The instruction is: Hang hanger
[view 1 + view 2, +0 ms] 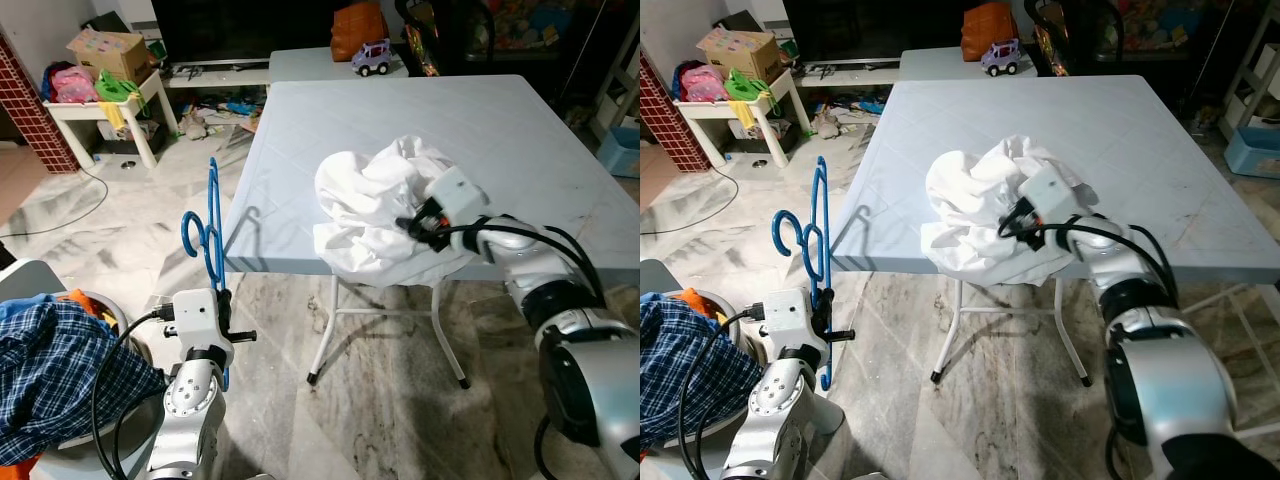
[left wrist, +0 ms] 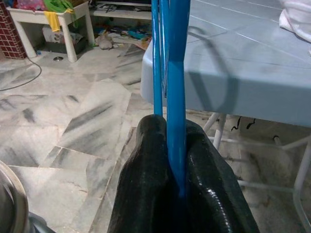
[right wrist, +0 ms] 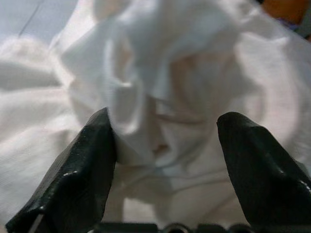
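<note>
Reaching: right claw (image 3: 163, 141) spread wide around white garment (image 1: 375, 205); left claw (image 2: 177, 184) clamps blue hanger (image 1: 207, 240). Next: close, lift.

Room: marble-tiled living area with a folding table and clutter.
Floor (image 1: 120, 235) is grey-veined marble tile, evenly lit. A pale blue square folding table (image 1: 520, 130) on white metal legs (image 1: 330, 330) occupies centre frame. At 10 o'clock, a small white side table (image 1: 110, 110) carries a cardboard box (image 1: 105, 50). At 12 o'clock, a second table holds a toy car (image 1: 372, 57) and an orange bag (image 1: 358, 30). A red brick-patterned column (image 1: 30, 105) stands at 9 o'clock.
</note>
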You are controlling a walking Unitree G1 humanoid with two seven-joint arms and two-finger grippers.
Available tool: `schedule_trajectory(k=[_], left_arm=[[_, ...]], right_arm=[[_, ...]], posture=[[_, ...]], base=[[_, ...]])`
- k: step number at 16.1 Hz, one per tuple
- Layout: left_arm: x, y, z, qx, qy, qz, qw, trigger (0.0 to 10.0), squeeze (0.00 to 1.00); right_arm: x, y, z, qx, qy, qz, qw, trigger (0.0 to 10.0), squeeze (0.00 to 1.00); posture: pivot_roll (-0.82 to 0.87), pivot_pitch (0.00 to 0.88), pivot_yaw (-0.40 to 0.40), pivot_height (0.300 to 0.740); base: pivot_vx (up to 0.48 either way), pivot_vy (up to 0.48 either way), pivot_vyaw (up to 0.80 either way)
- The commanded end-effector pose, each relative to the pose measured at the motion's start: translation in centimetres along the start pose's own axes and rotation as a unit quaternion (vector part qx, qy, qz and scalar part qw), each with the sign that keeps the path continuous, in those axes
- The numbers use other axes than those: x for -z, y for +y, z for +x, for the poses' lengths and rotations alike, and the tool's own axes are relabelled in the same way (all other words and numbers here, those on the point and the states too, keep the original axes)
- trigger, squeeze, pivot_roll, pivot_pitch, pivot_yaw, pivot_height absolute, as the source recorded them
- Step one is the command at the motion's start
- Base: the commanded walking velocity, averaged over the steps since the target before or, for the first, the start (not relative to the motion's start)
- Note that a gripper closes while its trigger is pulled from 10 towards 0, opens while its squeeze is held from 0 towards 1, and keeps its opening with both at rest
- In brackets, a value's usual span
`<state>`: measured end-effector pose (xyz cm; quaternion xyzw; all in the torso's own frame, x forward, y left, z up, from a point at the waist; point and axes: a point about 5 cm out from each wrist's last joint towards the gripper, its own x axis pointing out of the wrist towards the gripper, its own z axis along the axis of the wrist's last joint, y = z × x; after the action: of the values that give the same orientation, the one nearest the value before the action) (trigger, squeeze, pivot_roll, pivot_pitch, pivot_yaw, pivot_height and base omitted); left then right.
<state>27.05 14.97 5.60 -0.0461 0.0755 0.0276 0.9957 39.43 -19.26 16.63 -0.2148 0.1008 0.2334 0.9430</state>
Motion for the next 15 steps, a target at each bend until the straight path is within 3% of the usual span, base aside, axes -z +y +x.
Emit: schedule_trajectory(k=[1,4,6,7,8,10,11,12,15], left_arm=[[0.2,-0.2,0.1,0.005,0.010,-0.001,1.000,10.0,0.00],[0.4,-0.6,0.0,0.018,0.013,0.002,1.000,10.0,0.00],[0.4,-0.4,-0.1,0.019,0.014,0.003,1.000,10.0,0.00],[0.5,-0.3,-0.1,0.019,0.015,0.004,1.000,10.0,0.00],[0.5,-0.2,-0.2,0.018,0.016,0.004,1.000,10.0,0.00],[0.5,-0.2,-0.2,0.018,0.016,0.004,1.000,10.0,0.00],[0.6,-0.1,-0.3,0.017,0.017,0.005,1.000,10.0,0.00],[0.7,-0.1,-0.3,0.018,0.018,0.005,1.000,10.0,0.00],[0.7,-0.1,-0.3,0.022,0.021,0.006,1.000,10.0,0.00]], right_arm=[[-0.1,-0.8,-0.5,0.014,-0.012,0.021,1.000,10.0,1.00],[0.2,-2.5,-1.8,0.045,-0.020,0.030,0.998,10.0,1.00],[0.6,-2.7,-2.3,0.045,-0.013,0.027,0.999,10.0,1.00],[1.2,-2.5,-2.6,0.032,-0.006,0.032,0.999,10.0,1.00],[2.0,-1.3,-2.8,-0.024,-0.005,0.065,0.998,10.0,1.00],[2.0,-1.3,-2.8,-0.024,-0.005,0.065,0.998,10.0,1.00],[2.8,-0.2,-3.5,-0.081,-0.009,0.096,0.992,10.0,1.00],[3.1,0.1,-3.8,-0.099,-0.010,0.105,0.990,10.0,1.00],[4.4,0.5,-4.6,-0.111,0.006,0.129,0.985,10.0,1.00]], posture=[[-0.06,0.000,0.084,0.740],[-0.07,0.000,0.093,0.740],[-0.07,0.000,0.094,0.740],[-0.07,0.000,0.094,0.740],[-0.07,0.000,0.093,0.740],[-0.07,0.000,0.093,0.740],[-0.07,0.000,0.094,0.740],[-0.07,0.000,0.094,0.740],[-0.08,0.000,0.101,0.740]], base=[[0.000,0.000,0.00],[0.000,0.000,0.00],[0.000,0.000,0.00],[0.000,0.000,0.00],[0.000,0.000,0.00],[0.000,0.000,0.00],[0.000,0.000,0.00],[0.000,0.000,0.00],[0.000,0.000,0.00]])
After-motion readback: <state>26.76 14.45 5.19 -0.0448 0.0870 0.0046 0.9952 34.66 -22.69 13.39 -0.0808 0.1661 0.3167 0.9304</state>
